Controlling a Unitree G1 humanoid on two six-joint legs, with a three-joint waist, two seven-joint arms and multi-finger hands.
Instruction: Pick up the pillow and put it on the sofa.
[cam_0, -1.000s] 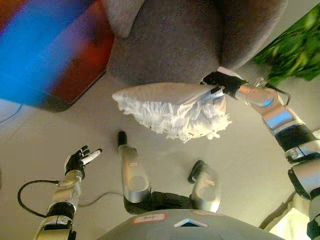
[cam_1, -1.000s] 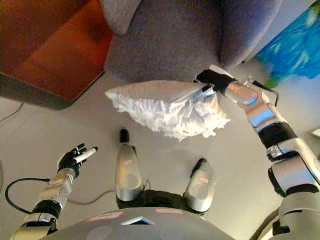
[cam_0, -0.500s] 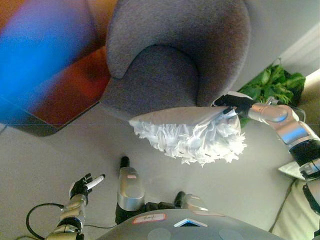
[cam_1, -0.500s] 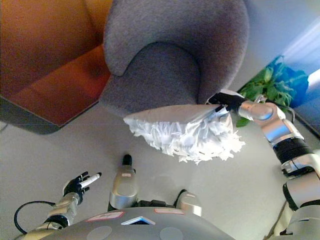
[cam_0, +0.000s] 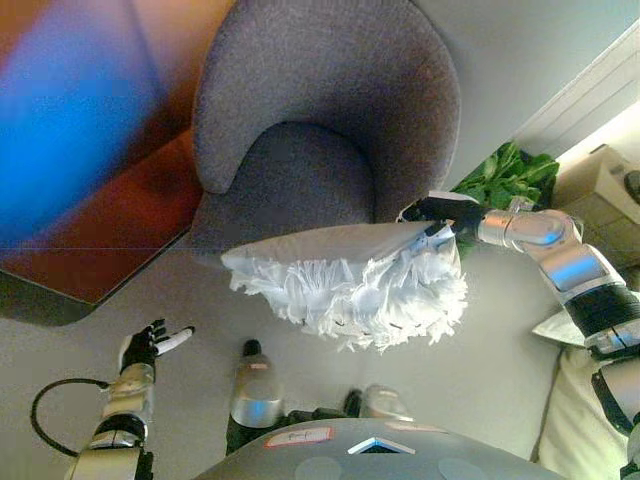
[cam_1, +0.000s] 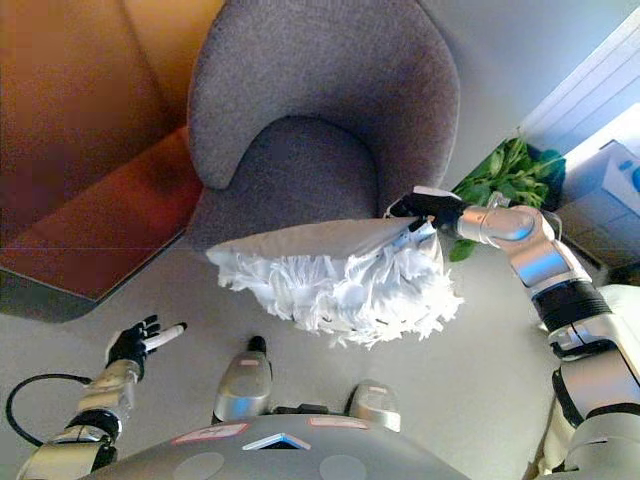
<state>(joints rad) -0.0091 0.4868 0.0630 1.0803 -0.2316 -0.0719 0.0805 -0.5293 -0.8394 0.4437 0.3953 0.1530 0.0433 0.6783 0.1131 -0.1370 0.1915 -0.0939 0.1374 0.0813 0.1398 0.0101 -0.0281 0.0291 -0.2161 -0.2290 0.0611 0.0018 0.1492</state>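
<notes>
**Over the armchair's front edge: pillow held aloft in my right hand**

Before the grey upholstered tub armchair (cam_0: 330, 130) hangs the white pillow with a smooth grey-white top and a shaggy ruffled fringe (cam_0: 345, 280). It is clear of the floor, level with the chair's front lip and partly overlapping the seat as I see it from the head camera. It sags down and away from the held corner, fringe drooping underneath.

My right hand (cam_0: 435, 212) sits at the chair's right front corner, dark fingers curled tight on the pillow's right-hand corner. That pinch is the only hold I can see on it. The silver-grey right arm runs off to the right of the chair.

My left hand (cam_1: 135, 342) is low and well off to the left of the chair, near the pale floor (cam_0: 500, 340), nothing in it. Fingers spread and relaxed, one black-tipped white finger pointing inward. Well apart from the pillow.

Left of the chair: a red-brown flat panel with a dark edge (cam_1: 90, 230), lying against the floor; I cannot tell what it is.

Right of the chair, just behind my right hand: a green leafy plant (cam_1: 505, 175). Further right, a pale box-like object (cam_0: 595, 185), detail not readable.

Chair seat carries nothing but the pillow's overhang in view; whether the pillow touches the seat edge I cannot tell.
</notes>
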